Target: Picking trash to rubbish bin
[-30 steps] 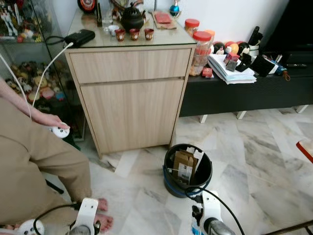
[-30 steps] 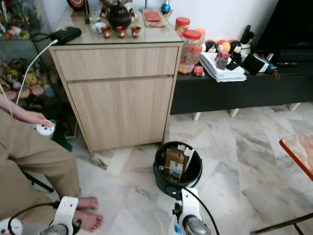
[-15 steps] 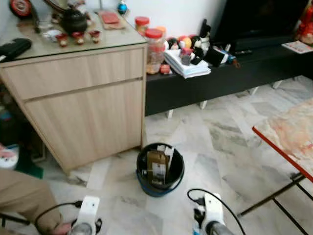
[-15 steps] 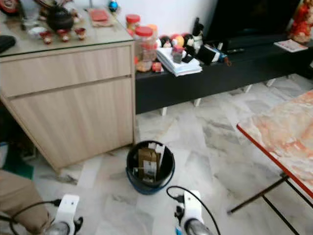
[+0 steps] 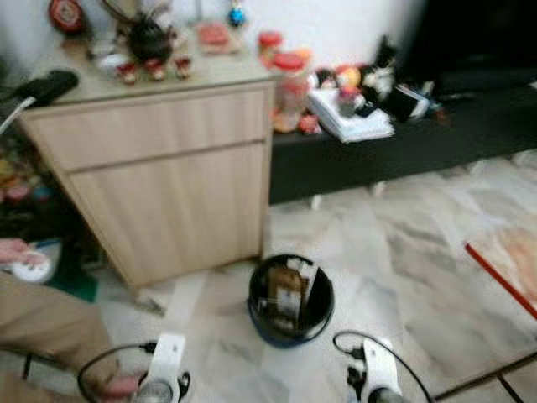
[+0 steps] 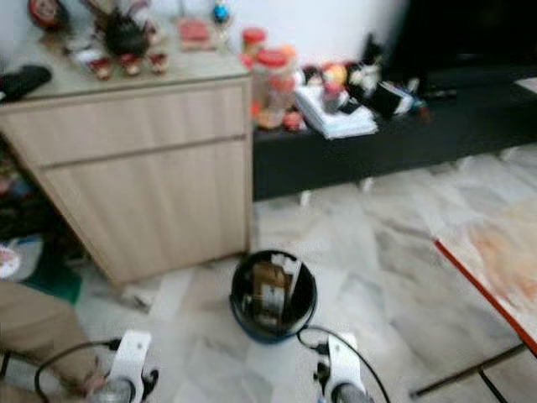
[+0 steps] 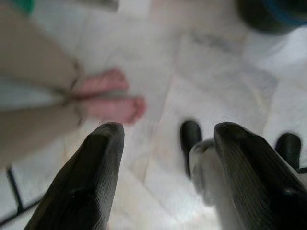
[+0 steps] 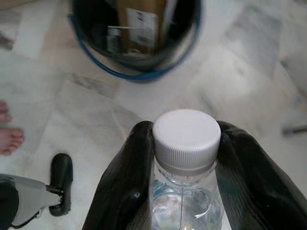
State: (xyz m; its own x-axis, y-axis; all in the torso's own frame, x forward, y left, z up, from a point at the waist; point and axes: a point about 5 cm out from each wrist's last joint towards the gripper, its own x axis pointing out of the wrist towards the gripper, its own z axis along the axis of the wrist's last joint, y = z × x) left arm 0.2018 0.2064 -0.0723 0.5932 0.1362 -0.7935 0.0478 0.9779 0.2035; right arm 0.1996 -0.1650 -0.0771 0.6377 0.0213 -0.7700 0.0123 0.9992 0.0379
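Right gripper (image 8: 184,191) clamping clear ribbed-cap plastic bottle (image 8: 186,143); left gripper (image 7: 163,158) splayed, empty. Round black bin (image 5: 291,299) now blurrier, shifted with the camera.

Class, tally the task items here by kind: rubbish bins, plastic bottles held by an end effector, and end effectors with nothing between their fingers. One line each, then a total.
Rubbish bin: 1
Plastic bottle, in the right end effector: 1
Empty left end effector: 1
Total: 3
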